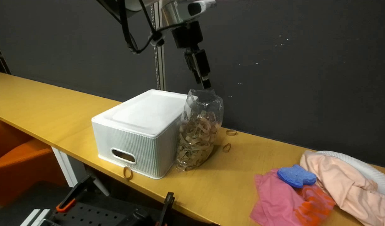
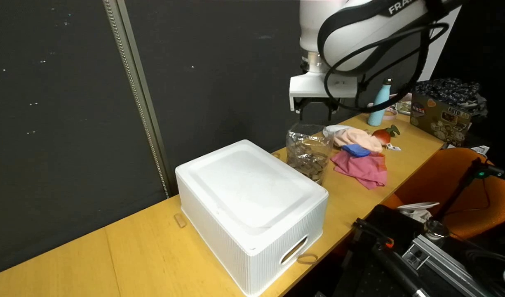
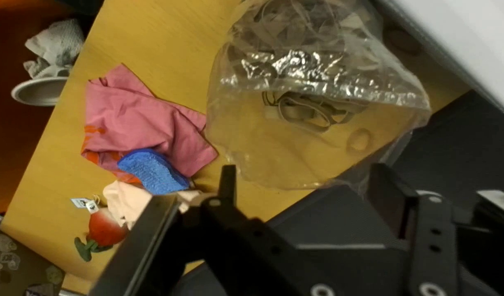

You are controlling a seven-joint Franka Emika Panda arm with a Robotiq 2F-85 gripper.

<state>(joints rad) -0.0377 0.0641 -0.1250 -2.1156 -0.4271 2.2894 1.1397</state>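
Gripper [image 2: 315, 116] spread wide, nothing held, above clear bag [image 1: 200, 125] of tan bands [image 1: 195, 142]. Bag on surface [image 1: 242, 163] beside white box [image 2: 256, 189], base hidden behind it in an exterior view; contact hard to judge.

It's dim in here, light seeming to fall from above, brightest atop the white box [image 2: 252, 194]. Just beside the box, glare streaks the clear bag [image 3: 305, 80]; behind the box, the wall [image 1: 289, 62] is gloomy. In the wrist view, the gripper fingers [image 3: 227, 184] look blurred.
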